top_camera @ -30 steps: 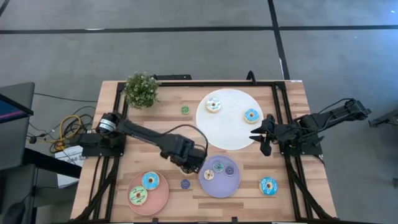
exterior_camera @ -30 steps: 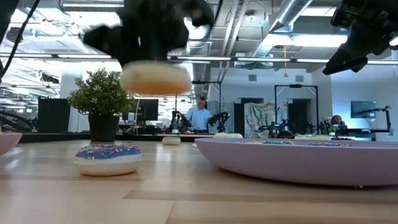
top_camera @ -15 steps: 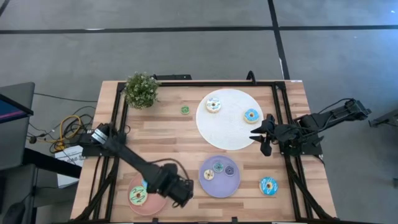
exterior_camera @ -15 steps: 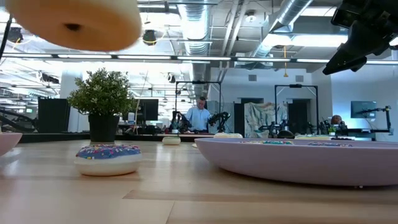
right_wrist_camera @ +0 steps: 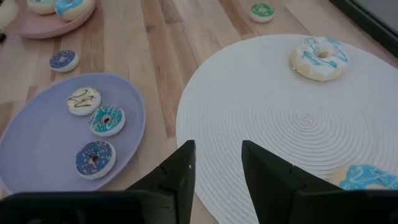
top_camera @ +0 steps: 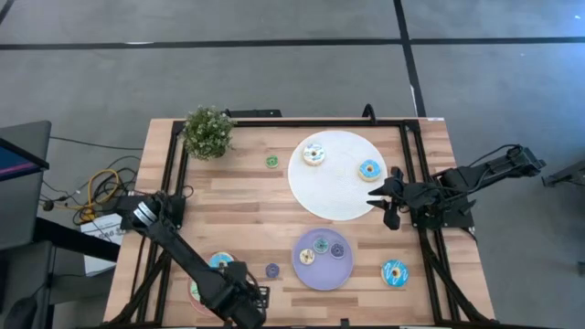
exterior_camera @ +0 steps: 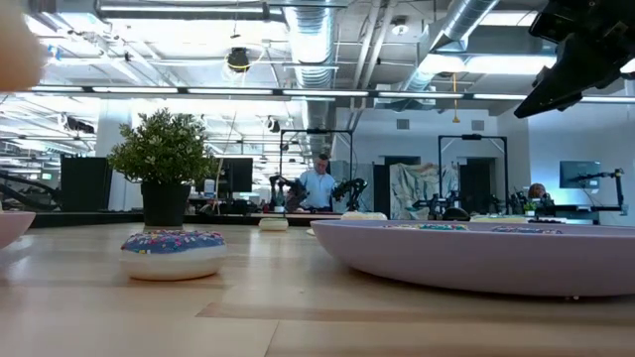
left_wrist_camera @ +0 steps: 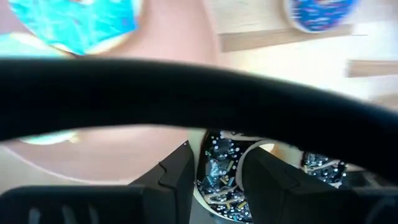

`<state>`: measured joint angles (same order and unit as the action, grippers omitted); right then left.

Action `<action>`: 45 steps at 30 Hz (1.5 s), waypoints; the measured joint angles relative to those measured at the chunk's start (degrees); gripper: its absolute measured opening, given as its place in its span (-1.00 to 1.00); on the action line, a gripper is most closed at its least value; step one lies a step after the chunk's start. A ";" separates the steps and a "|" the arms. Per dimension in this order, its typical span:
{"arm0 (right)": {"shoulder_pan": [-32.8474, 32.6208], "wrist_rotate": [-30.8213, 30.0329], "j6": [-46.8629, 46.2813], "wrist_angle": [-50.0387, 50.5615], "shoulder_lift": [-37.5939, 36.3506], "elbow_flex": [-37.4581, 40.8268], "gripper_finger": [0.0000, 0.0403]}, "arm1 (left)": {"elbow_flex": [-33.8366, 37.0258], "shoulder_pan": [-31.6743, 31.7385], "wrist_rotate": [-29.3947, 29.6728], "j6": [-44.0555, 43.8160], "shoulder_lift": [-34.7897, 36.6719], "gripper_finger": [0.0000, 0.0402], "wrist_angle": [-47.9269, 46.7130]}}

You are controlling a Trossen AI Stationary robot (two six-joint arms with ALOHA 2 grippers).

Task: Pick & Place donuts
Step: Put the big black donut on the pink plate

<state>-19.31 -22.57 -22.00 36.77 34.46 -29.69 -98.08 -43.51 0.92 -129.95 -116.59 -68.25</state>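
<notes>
My left gripper is over the near part of the pink plate and is shut on a chocolate-iced sprinkled donut, whose cream edge shows in the low view. A blue donut lies on that plate, and a green-iced one shows beside the arm. A tiny purple donut rests on the table. Three tiny donuts sit on the purple plate. My right gripper hangs open at the right edge of the white plate, which bears a white-blue donut and a blue one. My left gripper pinches the chocolate donut's ring between its two fingers, coming from above and pointing down. Dark icing shows again beyond one finger, so that finger seems to stand in the hole. The donut is lifted clear above the pink plate.
A potted plant stands at the far left corner. A tiny green donut lies left of the white plate, and a blue donut lies right of the purple plate. Bare wood stretches across the table's left middle.
My left gripper has carried the chocolate donut from beside the purple plate's left rim toward the table's near edge and slightly left, ending over the pink plate. In the low view the donut has passed out at the upper left. My right arm has kept still.
</notes>
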 joint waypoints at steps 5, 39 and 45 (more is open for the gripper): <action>-0.02 0.00 -0.02 -0.60 0.01 0.00 -0.40 | 0.02 -1.69 -2.17 -2.29 -1.50 -0.46 -4.07; -0.02 0.02 -1.53 -7.35 0.02 0.00 -0.40 | 14.93 -4.10 2.61 1.50 10.44 -0.47 0.31; -0.02 0.02 -1.51 -7.26 0.02 0.00 -0.40 | 22.94 -4.78 4.39 0.81 15.51 -0.47 12.83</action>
<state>-19.33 -22.55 -23.51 29.52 34.48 -29.69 -75.15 -48.29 5.31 -129.14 -101.08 -55.42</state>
